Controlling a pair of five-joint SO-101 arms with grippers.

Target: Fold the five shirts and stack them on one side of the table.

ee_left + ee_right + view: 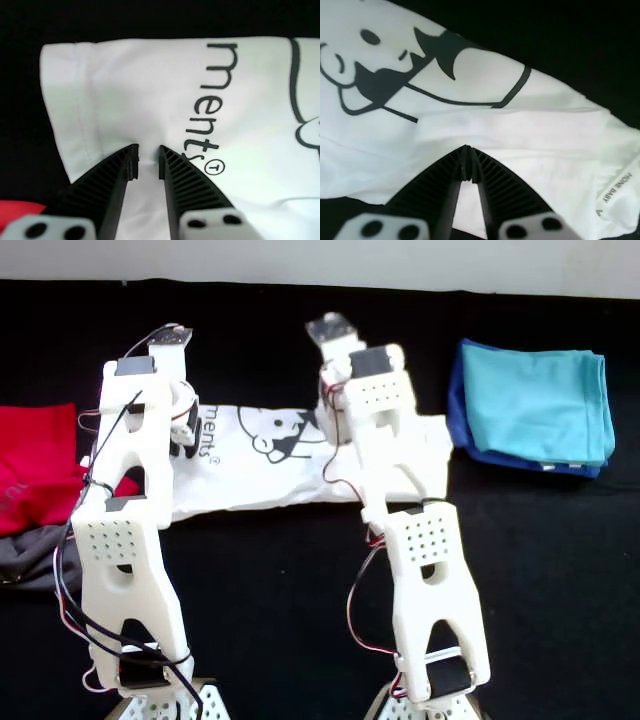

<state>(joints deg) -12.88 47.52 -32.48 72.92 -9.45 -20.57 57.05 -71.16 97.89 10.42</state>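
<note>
While both arms lean over the black surface point(280, 620), we see a white shirt point(265, 480) of soft fabric, printed with a black cartoon figure and lettering. It lies flat across the middle, stretched sideways between them. The left gripper point(147, 161) sits at the hemmed end next to the lettering, its ribbed black fingers point(115, 175) nearly together, just over the white shirt. The right gripper point(468, 155) sits over the middle part, by the cartoon, its tips pressed together on a crease of the same cloth. Just beside the shirt's other end, a folded turquoise shirt point(535, 400) rests on a folded dark blue shirt point(462, 435). On the opposite side, a rumpled red shirt point(35, 465) lies partly over a dark grey garment point(30, 550).
</note>
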